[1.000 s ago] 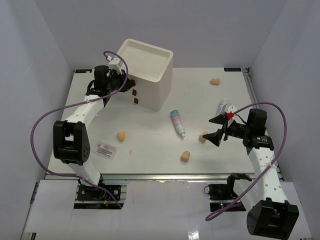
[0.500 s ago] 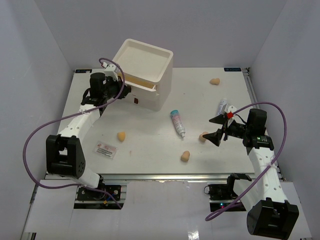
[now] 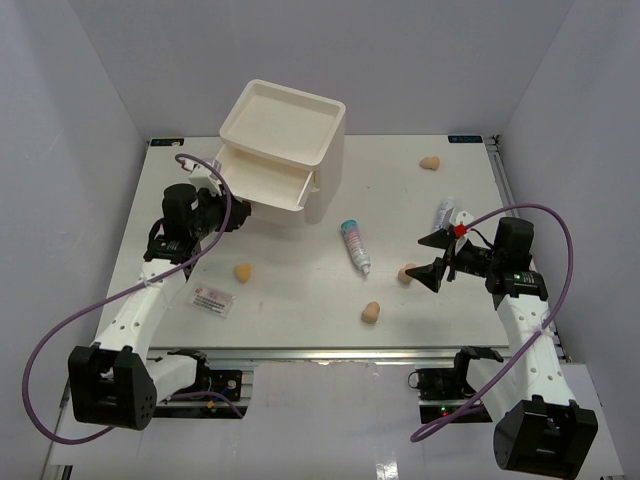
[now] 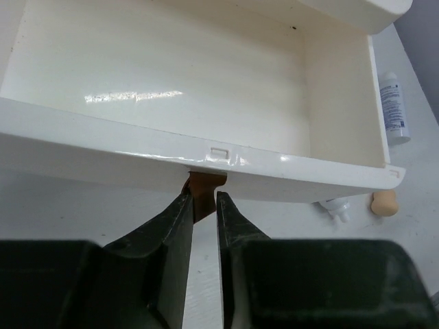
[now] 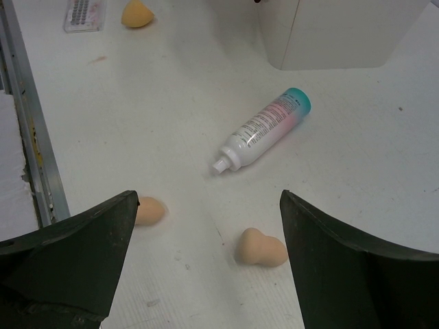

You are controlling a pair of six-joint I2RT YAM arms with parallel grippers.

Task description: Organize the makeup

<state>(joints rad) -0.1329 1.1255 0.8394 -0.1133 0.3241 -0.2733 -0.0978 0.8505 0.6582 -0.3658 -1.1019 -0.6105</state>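
Left jaws: narrow, opening around the brown tab point(image 4: 204, 186) under the front lip of the drawer point(image 4: 206, 154) (one finger on each side of it).
Drawer: juts out of the upper part of the cream chest point(image 3: 325, 185) toward the left arm; its pale floor shows in the left wrist view.
Right jaws: spread wide and holding nothing, high over the desk point(image 3: 300, 300) on its right side.
Sponges: four tan ones lie on the desk. One point(image 5: 260, 248) sits well below the right fingers, another point(image 5: 147, 210) well clear of them. A third point(image 3: 243, 272) lies left of centre, and the fourth point(image 3: 430, 162) is near the far right corner.
Teal-pink tube point(image 3: 354, 243): lies on its side mid-desk, between the chest and the right jaws, nozzle toward the near edge.
Second white tube point(image 3: 445, 212): on the desk just beyond the right jaws.
Packet point(image 3: 212, 299): flat on the desk near the left front edge, near the third sponge.
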